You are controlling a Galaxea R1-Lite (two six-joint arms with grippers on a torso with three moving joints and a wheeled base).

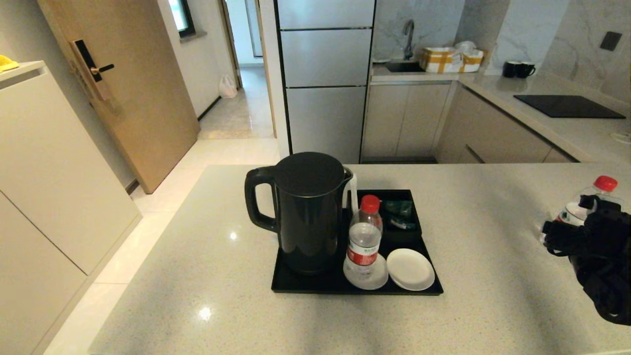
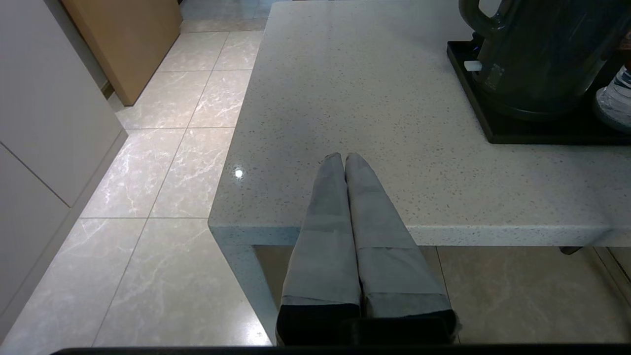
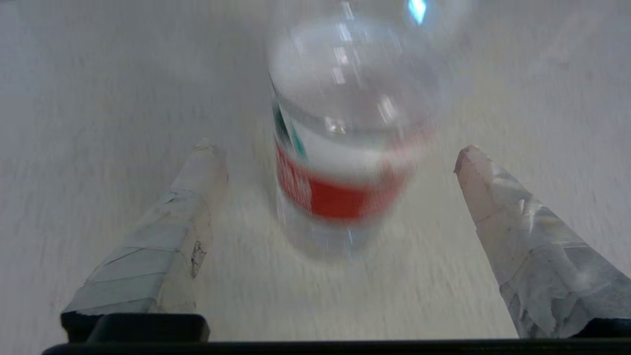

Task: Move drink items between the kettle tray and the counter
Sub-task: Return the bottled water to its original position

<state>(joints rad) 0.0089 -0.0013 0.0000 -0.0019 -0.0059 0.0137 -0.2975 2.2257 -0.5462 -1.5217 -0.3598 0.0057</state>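
A tall black kettle (image 1: pixel 305 212) stands on the left half of the black kettle tray (image 1: pixel 355 291), in the middle of the beige counter (image 1: pixel 493 222). A clear water bottle with a red cap (image 1: pixel 364 241) stands on a white saucer on the tray, right of the kettle. A second bottle (image 1: pixel 586 199) (image 3: pixel 345 148) stands upright on the counter at the far right. My right gripper (image 3: pixel 339 147) is open around it, a finger on each side, neither touching. My left gripper (image 2: pixel 342 157) is shut and empty, low at the counter's near left corner.
Another white saucer (image 1: pixel 410 268) lies at the tray's front right, and sachets (image 1: pixel 402 214) sit in its back compartment. The counter's left edge (image 2: pixel 231 162) drops to tiled floor. A fridge (image 1: pixel 323 79), a sink and a black cooktop (image 1: pixel 567 106) stand beyond.
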